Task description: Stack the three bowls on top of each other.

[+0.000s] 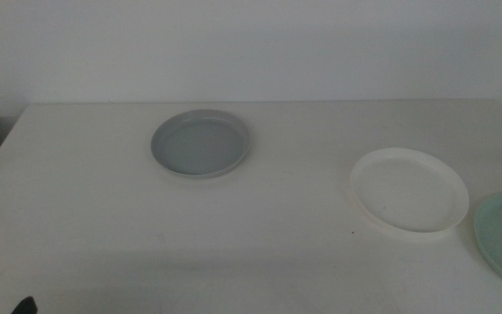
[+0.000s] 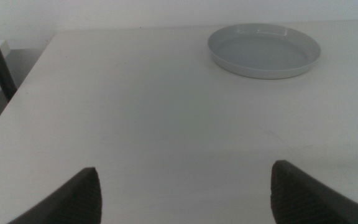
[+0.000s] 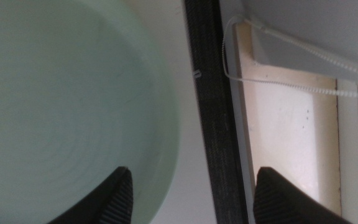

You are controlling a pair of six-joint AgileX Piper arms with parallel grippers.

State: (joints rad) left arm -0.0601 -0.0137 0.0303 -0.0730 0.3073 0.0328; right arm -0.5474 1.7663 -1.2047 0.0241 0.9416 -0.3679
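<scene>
— Fingers first: how are they sitting?

— Both pairs are standing wide and gripping nothing. My left fingers [image 2: 185, 190] are hovering low over the bare white surface [image 1: 85, 218], with the grey bowl [image 2: 264, 50] well ahead of them, upright and untouched. In the middle view only a dark tip of that arm is showing at the bottom edge, near the left corner.

— And the right?

— My right fingers [image 3: 191, 196] are hanging spread over the surface's right edge, one finger above the pale mint green bowl [image 3: 67, 118], the other out past a dark strip running along the edge. A white cable [image 3: 278, 79] is lying beyond that strip.

— Where are the three bowls lying?

— All apart, none stacked. The grey bowl is sitting toward the back, a little left of centre. The white bowl [image 1: 409, 189] is resting to the right and nearer the front. The mint one is lying just beside it, partly cut off by the right border of the middle view.
</scene>
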